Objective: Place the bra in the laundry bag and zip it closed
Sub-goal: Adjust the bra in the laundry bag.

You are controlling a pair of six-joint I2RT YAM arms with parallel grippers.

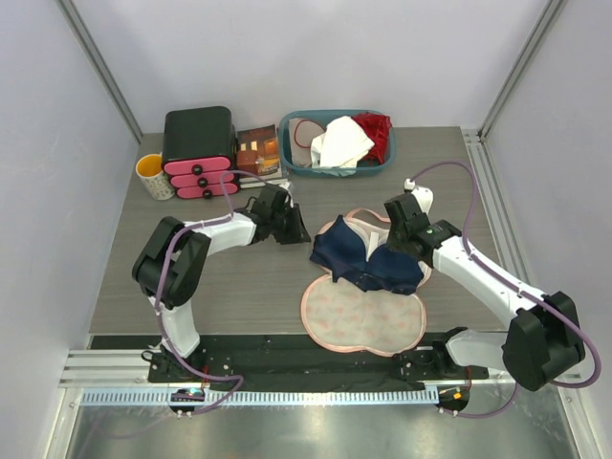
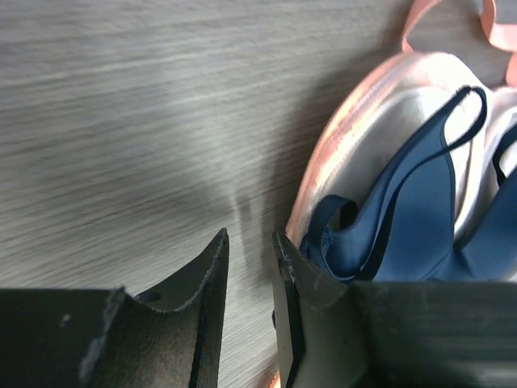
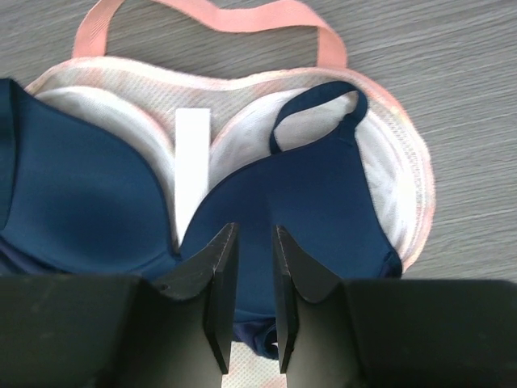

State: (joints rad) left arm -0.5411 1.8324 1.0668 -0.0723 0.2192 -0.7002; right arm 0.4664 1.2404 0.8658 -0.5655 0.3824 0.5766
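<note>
The laundry bag [image 1: 363,320] lies opened flat at the table's centre, its pale pink floral half towards me. The navy bra [image 1: 368,260] lies cups up across the bag's far half and hinge. My left gripper [image 1: 292,229] hovers just left of the bag; in the left wrist view it [image 2: 250,234] is open by a narrow gap with bare table between the fingers, the bag's rim [image 2: 339,129] and a bra strap [image 2: 420,218] beside its right finger. My right gripper [image 3: 255,228] is open by a narrow gap over the bra's right cup [image 3: 315,186], gripping nothing; the bag's rim [image 3: 408,153] shows beyond.
A teal basket [image 1: 325,173] with a white cloth and a red garment stands at the back. A black and pink drawer box [image 1: 198,151], a yellow mug [image 1: 153,175] and a brown box [image 1: 258,150] stand back left. The bag's pink handle loop [image 3: 218,12] lies towards the basket.
</note>
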